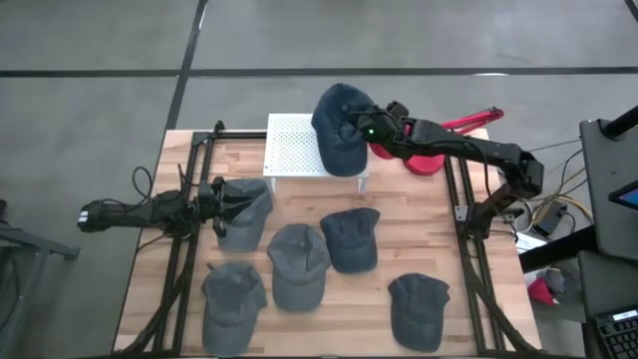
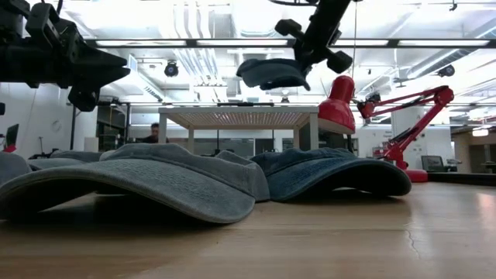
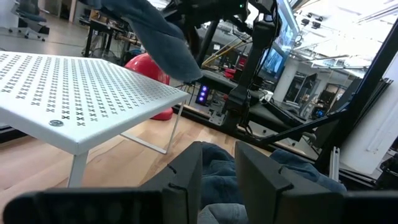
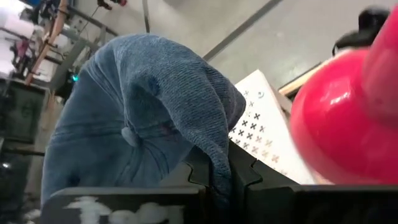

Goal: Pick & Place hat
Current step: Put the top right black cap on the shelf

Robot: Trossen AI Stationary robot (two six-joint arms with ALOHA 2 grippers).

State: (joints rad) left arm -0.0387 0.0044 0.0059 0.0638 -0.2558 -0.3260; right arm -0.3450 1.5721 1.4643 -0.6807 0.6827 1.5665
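At the table's left edge, the left gripper (image 1: 221, 202) hung high over the wood, fingers partly apart above a grey cap (image 1: 244, 211). Four more caps lay loose on the boards nearby: one (image 1: 298, 264) at centre, one (image 1: 351, 238) beside it, one (image 1: 234, 296) near the front left, one (image 1: 417, 309) front right. Farther right and back, the right gripper (image 1: 361, 128) was clamped on the held hat (image 1: 339, 128), which hung in the air over the right end of the white perforated stand (image 1: 291, 147).

Risk, as judged: the grip caught only a fold of cloth, so the hat might slip, or on release drape off the stand's edge toward the red desk lamp (image 1: 431, 158) just beside it. Its brim could also snag the lamp's shade.

Surface was a pale butcher-block table (image 1: 469, 299) with dark framing rails. Beyond lay grey concrete floor, a bright open workshop, and a person seated far behind.
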